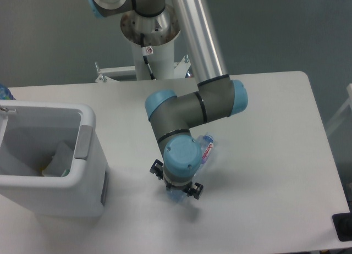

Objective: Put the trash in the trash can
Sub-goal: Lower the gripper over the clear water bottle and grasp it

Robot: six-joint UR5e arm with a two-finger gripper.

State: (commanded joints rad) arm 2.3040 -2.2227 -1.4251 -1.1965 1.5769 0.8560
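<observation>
1. The boxy white plastic trash can (82,171) stands at the left edge of the white table (275,155), its top open.
2. Bare table lies between it and the gripper (176,183).
3. The grey-and-blue arm (190,108) overhangs the middle.
</observation>
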